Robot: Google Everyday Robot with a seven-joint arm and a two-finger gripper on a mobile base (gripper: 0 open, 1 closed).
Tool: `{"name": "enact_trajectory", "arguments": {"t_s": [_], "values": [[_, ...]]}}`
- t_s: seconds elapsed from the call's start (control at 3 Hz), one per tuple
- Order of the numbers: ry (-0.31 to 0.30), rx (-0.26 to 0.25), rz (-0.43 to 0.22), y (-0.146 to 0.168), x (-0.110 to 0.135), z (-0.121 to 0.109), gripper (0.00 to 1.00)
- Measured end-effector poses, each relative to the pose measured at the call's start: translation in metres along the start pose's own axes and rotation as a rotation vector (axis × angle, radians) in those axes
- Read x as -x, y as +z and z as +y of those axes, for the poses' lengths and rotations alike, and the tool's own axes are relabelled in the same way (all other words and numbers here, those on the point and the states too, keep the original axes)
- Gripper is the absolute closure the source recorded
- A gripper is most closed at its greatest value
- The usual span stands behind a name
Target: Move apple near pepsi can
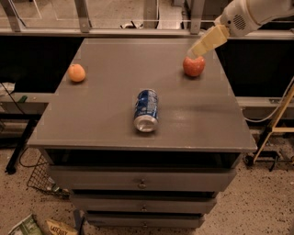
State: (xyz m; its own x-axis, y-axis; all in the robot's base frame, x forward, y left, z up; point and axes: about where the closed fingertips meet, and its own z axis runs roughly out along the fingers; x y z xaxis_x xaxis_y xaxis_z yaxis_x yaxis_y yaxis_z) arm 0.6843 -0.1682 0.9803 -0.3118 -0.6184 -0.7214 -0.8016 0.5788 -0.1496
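**A:** Where is the gripper?

**B:** The gripper (196, 49) hangs over the far right part of the grey cabinet top (105, 59). It sits at the end of a white arm (250, 13) that comes in from the upper right corner of the camera view, and it slopes down and to the left.

**A:** Is it spread wide or drawn narrow?

**B:** I cannot tell. It shows only as one cream-coloured wedge.

**A:** And the apple?

**B:** The red apple (194, 66) rests on the cabinet top right under the gripper's tip. In the view the tip comes just above the fruit, but I cannot tell whether the two touch.

**A:** Where is the pepsi can from there?

**B:** The pepsi can (146, 110) is below and to the left of the gripper, nearer the front edge of the top. It lies on its side with its silver end turned toward the front. It is well apart from the apple.

**A:** Anything else on the top?

**B:** An orange (76, 73) lies far to the left of the gripper, near the left edge and about level with the apple.

**A:** And below?

**B:** Drawers (142, 180) with small knobs are stacked under the top. A wire basket (40, 182) stands on the speckled floor at the lower left, far from the gripper.
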Motion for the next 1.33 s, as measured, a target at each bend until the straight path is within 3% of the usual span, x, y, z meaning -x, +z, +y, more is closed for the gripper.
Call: {"name": "enact_trajectory", "arguments": {"t_s": [0.67, 1.33], "values": [[0.079, 0.066, 0.091, 0.073, -0.011, -0.007, 0.0], [0.229, 0.076, 0.111, 0.104, -0.056, -0.038, 0.0]]}}
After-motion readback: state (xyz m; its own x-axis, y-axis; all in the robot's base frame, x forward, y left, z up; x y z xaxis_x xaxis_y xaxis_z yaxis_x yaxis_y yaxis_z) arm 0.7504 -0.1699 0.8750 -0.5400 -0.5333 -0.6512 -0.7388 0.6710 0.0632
